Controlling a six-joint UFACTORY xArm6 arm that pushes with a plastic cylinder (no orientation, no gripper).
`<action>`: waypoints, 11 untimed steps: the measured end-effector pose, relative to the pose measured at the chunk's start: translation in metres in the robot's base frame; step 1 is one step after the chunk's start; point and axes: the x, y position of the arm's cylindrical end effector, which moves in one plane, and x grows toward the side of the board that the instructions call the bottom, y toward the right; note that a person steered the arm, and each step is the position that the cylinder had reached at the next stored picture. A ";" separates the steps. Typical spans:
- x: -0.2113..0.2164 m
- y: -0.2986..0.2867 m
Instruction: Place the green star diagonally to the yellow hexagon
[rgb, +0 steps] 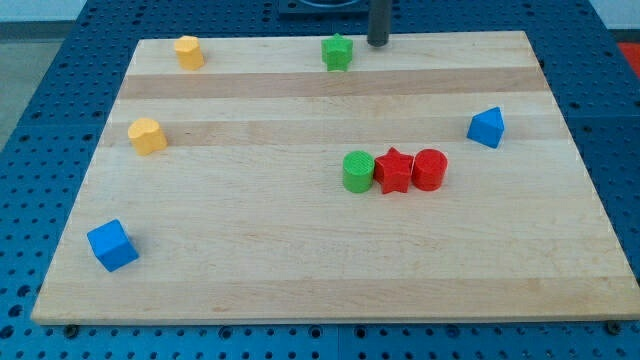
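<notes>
The green star (338, 52) sits near the top edge of the wooden board (250, 270), a little right of centre. My tip (378, 43) rests on the board just to the star's right, a small gap apart. The yellow hexagon (188, 51) sits at the top left, level with the star. A second yellow block (147, 135), its shape unclear, lies at the left, below the hexagon.
A green cylinder (358, 171), a red star (394, 170) and a red cylinder (430, 169) stand touching in a row right of centre. A blue block (487, 127) lies at the right. A blue cube (112, 245) lies at the bottom left.
</notes>
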 end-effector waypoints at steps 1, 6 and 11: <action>0.000 -0.021; 0.077 -0.107; 0.087 -0.097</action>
